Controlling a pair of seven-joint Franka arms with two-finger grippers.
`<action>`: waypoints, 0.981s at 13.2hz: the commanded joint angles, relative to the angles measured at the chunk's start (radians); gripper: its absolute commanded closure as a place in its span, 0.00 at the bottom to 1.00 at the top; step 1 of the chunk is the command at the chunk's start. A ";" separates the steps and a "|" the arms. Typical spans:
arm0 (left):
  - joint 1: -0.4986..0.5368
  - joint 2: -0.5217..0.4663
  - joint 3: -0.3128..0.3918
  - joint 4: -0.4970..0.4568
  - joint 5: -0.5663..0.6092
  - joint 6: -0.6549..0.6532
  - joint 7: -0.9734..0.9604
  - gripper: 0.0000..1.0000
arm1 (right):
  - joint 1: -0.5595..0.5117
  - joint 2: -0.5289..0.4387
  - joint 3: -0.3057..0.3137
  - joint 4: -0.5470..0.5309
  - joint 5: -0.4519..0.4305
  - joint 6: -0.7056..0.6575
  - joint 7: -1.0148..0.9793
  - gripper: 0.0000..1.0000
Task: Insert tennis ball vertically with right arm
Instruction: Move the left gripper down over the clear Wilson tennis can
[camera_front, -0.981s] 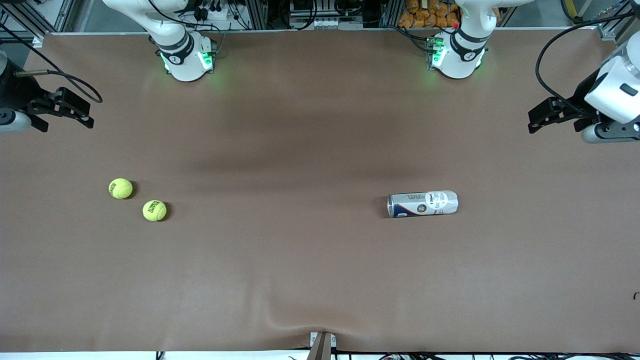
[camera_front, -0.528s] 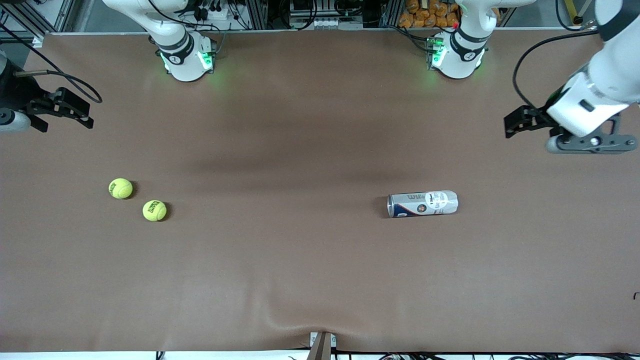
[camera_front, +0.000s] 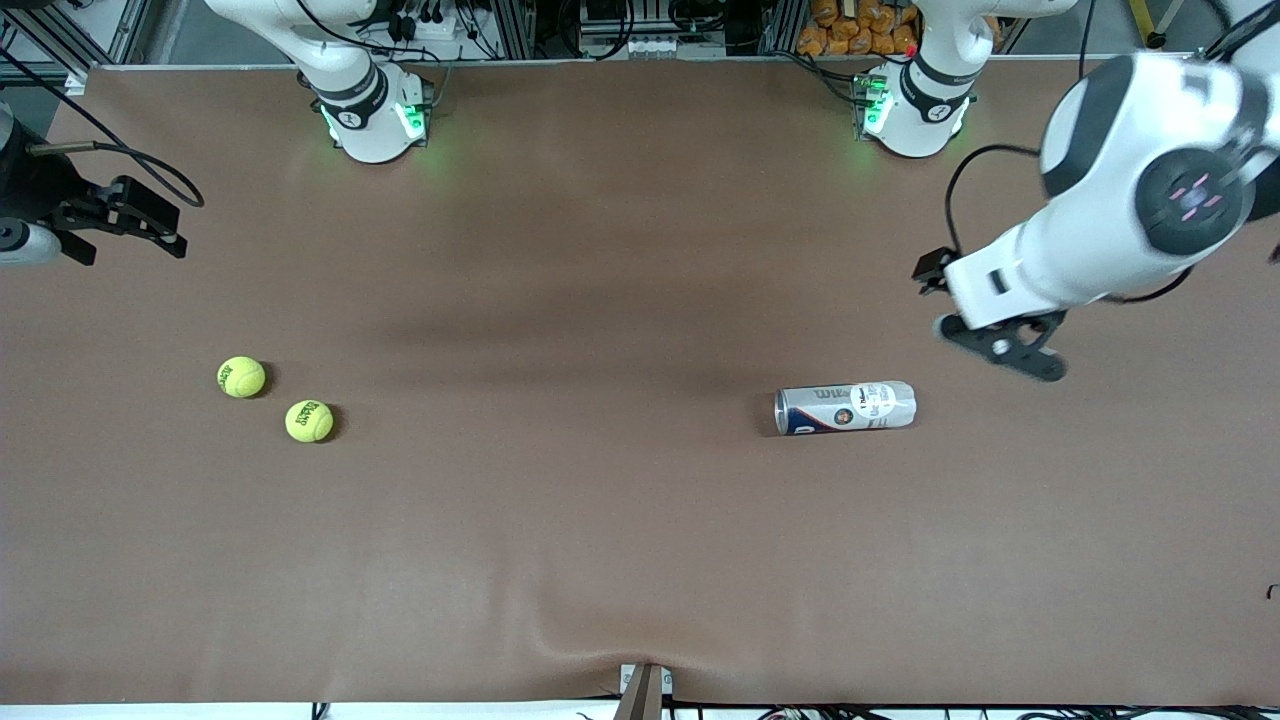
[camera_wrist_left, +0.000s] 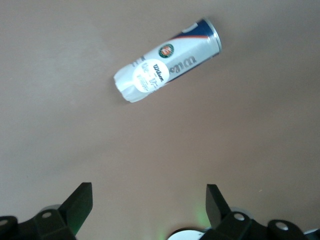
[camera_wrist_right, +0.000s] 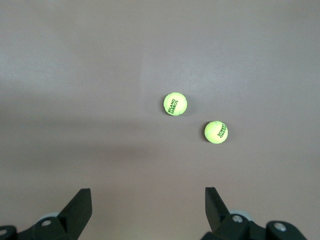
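Two yellow-green tennis balls (camera_front: 241, 377) (camera_front: 309, 421) lie close together on the brown table toward the right arm's end; the right wrist view shows both (camera_wrist_right: 175, 104) (camera_wrist_right: 216, 132). A white and blue ball can (camera_front: 845, 407) lies on its side toward the left arm's end, also in the left wrist view (camera_wrist_left: 167, 60). My right gripper (camera_front: 150, 225) (camera_wrist_right: 148, 200) is open and empty, up in the air at the table's edge near the balls. My left gripper (camera_front: 935, 272) is open and empty above the table beside the can (camera_wrist_left: 149, 200).
The brown table mat (camera_front: 600, 500) is bare between the balls and the can. The two arm bases (camera_front: 375, 115) (camera_front: 910, 110) stand along the back edge. A small bracket (camera_front: 645, 690) sits at the front edge, where the mat has a wrinkle.
My left arm has swung in from the table's end toward the can, its gripper still well above the table. The right arm, the balls and the can have not moved.
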 joint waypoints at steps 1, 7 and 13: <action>-0.120 0.072 0.006 0.032 0.148 -0.006 0.030 0.00 | 0.001 0.012 -0.004 0.021 0.016 -0.004 0.005 0.00; -0.185 0.204 -0.002 0.029 0.320 0.122 0.276 0.00 | -0.003 0.012 -0.007 0.021 0.017 -0.004 0.005 0.00; -0.299 0.260 -0.005 -0.020 0.593 0.137 0.387 0.00 | -0.005 0.012 -0.007 0.021 0.020 -0.004 0.005 0.00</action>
